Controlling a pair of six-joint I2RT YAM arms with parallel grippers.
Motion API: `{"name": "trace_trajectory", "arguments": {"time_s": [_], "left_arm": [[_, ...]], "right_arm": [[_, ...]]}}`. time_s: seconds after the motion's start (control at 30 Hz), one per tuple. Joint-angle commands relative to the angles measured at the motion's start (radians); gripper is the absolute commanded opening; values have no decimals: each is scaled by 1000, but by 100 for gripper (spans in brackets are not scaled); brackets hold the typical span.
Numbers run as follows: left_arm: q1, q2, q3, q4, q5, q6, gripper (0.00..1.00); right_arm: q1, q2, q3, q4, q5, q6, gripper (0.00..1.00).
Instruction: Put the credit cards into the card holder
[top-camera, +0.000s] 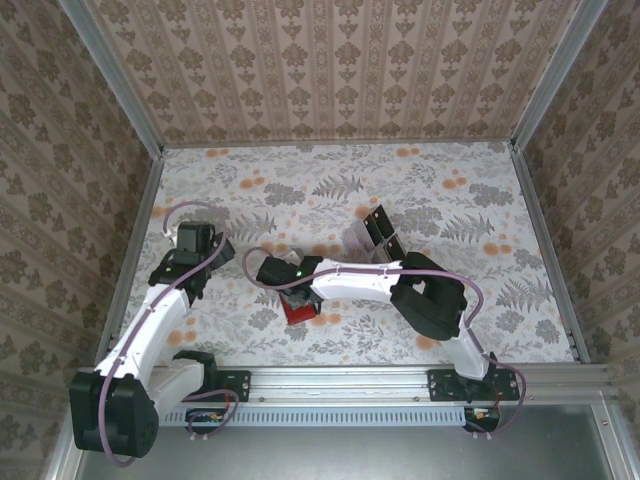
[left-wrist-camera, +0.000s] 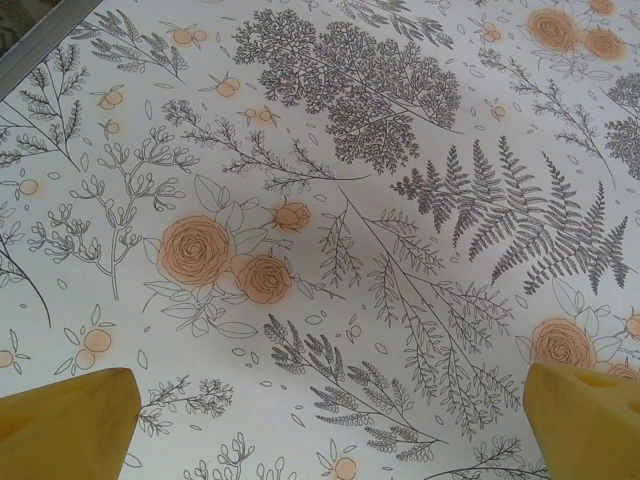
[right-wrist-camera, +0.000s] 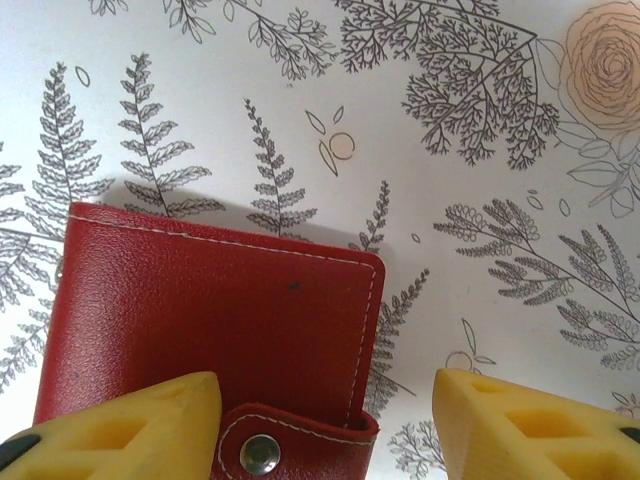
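top external: flowered table (top-camera: 520, 260), with the closed red card holder (top-camera: 297, 310) under the right arm and the black credit cards (top-camera: 378, 226) well apart behind. left gripper (left-wrist-camera: 330, 420) gapes wide, empty. right gripper (right-wrist-camera: 325, 400) is half open, gripping nothing, over the clasp (right-wrist-camera: 260, 456) edge. unsnap it gently first, i'd say.

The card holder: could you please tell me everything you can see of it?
The card holder is a red, leather-like wallet with pale edge stitching and a strap closed by a metal snap. It lies shut and flat on the floral tablecloth. The right gripper hangs over its snap edge, jaws open; whether they touch it is unclear.
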Motion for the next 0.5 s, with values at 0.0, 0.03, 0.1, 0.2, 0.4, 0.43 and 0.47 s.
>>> {"name": "trace_trajectory", "arguments": {"time_s": [0.0, 0.03, 0.1, 0.2, 0.4, 0.43, 0.47], "left_arm": [[10, 3, 8, -2, 11, -14, 100], [8, 4, 9, -2, 12, -14, 100], [9, 5, 8, -2, 13, -11, 100], [9, 7, 9, -2, 15, -14, 100], [9, 7, 7, 0, 16, -14, 100], [10, 8, 8, -1, 15, -14, 100], [9, 8, 6, -1, 16, -14, 100]], "right_arm": [[15, -62, 3, -38, 32, -9, 60], [18, -68, 5, -37, 31, -10, 60], [24, -75, 5, -37, 30, -10, 60], [27, -76, 4, -38, 30, -9, 60], [27, -59, -16, -28, 21, -4, 59], [28, -52, -20, -26, 22, -2, 58], [27, -44, -23, -23, 25, -2, 57]]}}
